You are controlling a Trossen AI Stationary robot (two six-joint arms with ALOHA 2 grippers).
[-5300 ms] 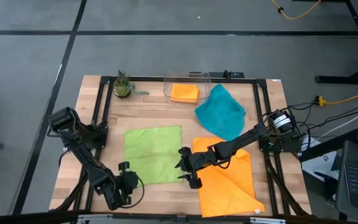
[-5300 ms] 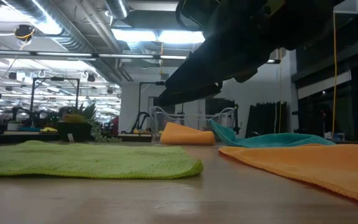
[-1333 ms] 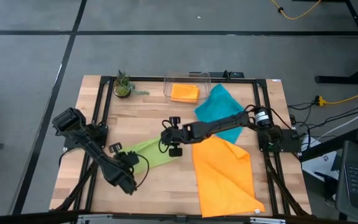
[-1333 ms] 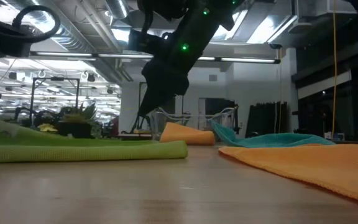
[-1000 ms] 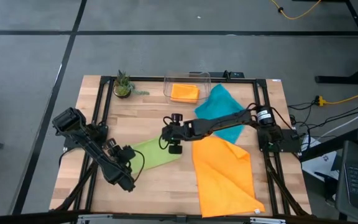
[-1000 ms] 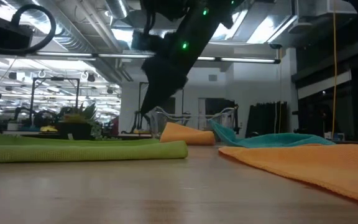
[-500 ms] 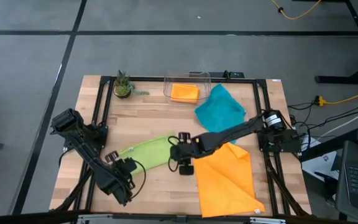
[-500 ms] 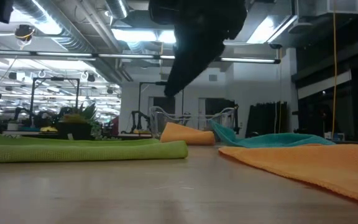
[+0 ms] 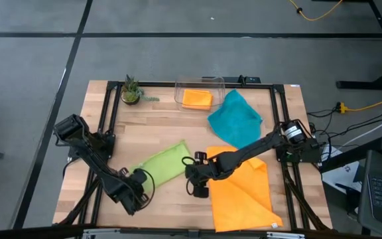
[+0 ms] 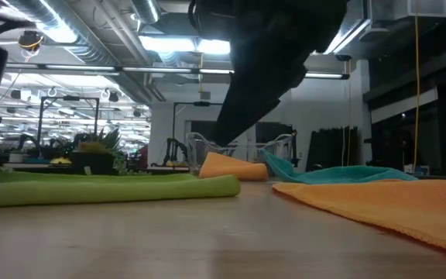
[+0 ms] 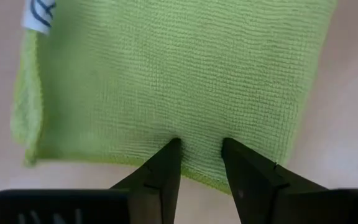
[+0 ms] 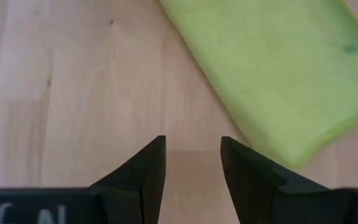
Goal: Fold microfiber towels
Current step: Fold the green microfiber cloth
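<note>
The lime green towel (image 9: 161,164) lies folded into a band on the wood, slanting from near left to far right; the low view shows it flat (image 10: 107,190). My left gripper (image 9: 138,180) points down over its near-left end, open, fingertips (image 11: 173,149) above the cloth just inside its edge. My right gripper (image 9: 197,186) is open over bare wood (image 12: 191,143), between the green towel's far-right end (image 12: 278,68) and the spread orange towel (image 9: 241,192). The teal towel (image 9: 237,119) lies crumpled at the far right. A folded orange towel (image 9: 197,98) sits in the clear bin. My left gripper stands open over the green towel's near-left end (image 11: 197,168), fingers pointing down with a strip of cloth showing between them. Whether the tips touch the cloth, I cannot tell.
The clear bin (image 9: 178,89) stands at the table's far edge, a small potted plant (image 9: 131,91) at the far left corner. A white tag (image 11: 39,12) sits on one corner of the green towel. Bare wood lies between the green towel and the near edge.
My right gripper has left the green towel's far-right end and gone toward the near edge, stopping beside the orange towel. My left gripper has gone a little toward the near edge and down, tipping to point down at the towel's near-left end. The towel stays flat.
</note>
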